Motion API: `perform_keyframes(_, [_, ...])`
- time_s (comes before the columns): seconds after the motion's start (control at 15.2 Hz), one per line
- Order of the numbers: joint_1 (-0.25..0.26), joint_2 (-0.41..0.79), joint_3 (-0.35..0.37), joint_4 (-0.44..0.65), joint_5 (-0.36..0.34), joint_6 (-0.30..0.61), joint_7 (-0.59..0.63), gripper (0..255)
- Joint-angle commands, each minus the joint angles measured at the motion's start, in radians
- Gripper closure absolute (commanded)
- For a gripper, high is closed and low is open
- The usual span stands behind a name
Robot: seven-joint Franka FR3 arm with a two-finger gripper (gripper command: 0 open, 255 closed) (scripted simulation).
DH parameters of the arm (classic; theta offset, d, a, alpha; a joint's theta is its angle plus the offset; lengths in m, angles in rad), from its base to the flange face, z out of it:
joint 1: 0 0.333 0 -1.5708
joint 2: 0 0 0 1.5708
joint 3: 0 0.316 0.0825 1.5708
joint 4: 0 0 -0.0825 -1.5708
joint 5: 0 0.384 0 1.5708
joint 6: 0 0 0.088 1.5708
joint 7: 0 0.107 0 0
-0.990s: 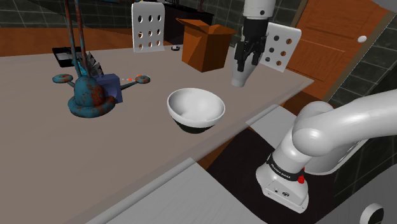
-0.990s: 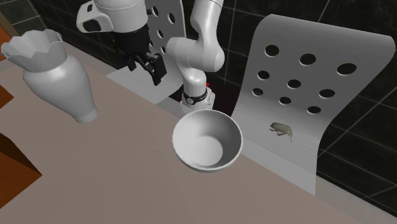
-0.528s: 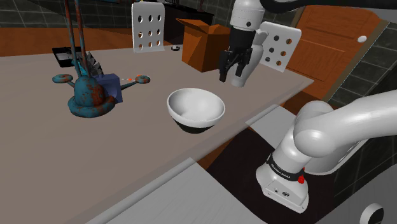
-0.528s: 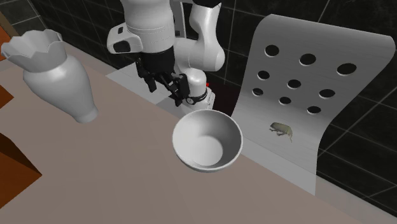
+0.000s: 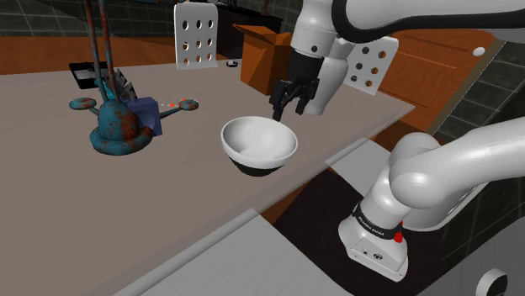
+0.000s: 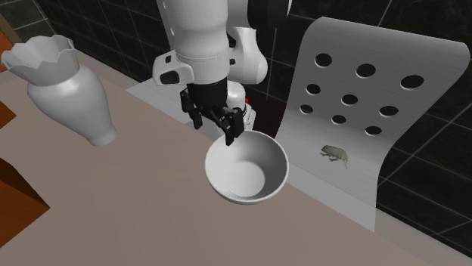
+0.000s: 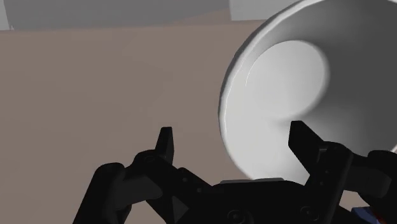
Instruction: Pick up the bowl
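- White round bowl with a dark underside [image 5: 259, 145]: upright on the grey-brown tabletop [image 5: 126, 193], close to the edge that faces the stand, roughly midway along that edge. Hollow bare, nothing inside.
- All-black two-finger pincer [image 5: 288, 108]: spread wide, gripping nothing, pointing down, just above the bowl's rim on the side toward the tabletop corner at the shoulder view's far right.
- From the wrist view: one fingertip over the bowl's [image 7: 286, 83] pale inside, the other over bare tabletop, the rim crossing the gap between them. No contact visible on either side.
- From the second exterior view: pincer [image 6: 214, 128] low, at the rim of the bowl [image 6: 247, 166], on the side nearer the arm's base.
- Step in hand, as judged: final approach for a rim grasp. Lined up, not yet gripped, not yet lifted.
- Next move, as judged: lower a little more, to put one finger inside the wall and the other outside. Then press together on the wall and raise straight up.
- Care needed: a thin, curved, sloping wall, so likely to slip or tip under a shallow pinch. Better to go deep enough for a firm hold, without pushing the bowl toward the near edge.
- Neighbours all well apart from the bowl: white vase with a scalloped mouth, standing upright; brown cardboard box [image 5: 269, 59]; white bent panel with round holes [image 6: 363, 113]; blue, rust-stained bell-shaped piece [image 5: 118, 126].
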Motion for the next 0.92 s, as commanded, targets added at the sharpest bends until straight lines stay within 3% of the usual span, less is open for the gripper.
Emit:
perform_keyframes(0.0, [0.002,-0.002,0.003,-0.031,0.004,0.03,-0.001,0])
perform_keyframes(0.26, [0.004,0.0,0.007,-0.064,0.008,0.065,-0.002,0])
perform_keyframes(0.33, [0.003,-0.001,0.007,-0.063,0.008,0.064,-0.003,255])
perform_keyframes(0.86, [0.004,-0.001,0.007,-0.064,0.008,0.064,-0.003,255])
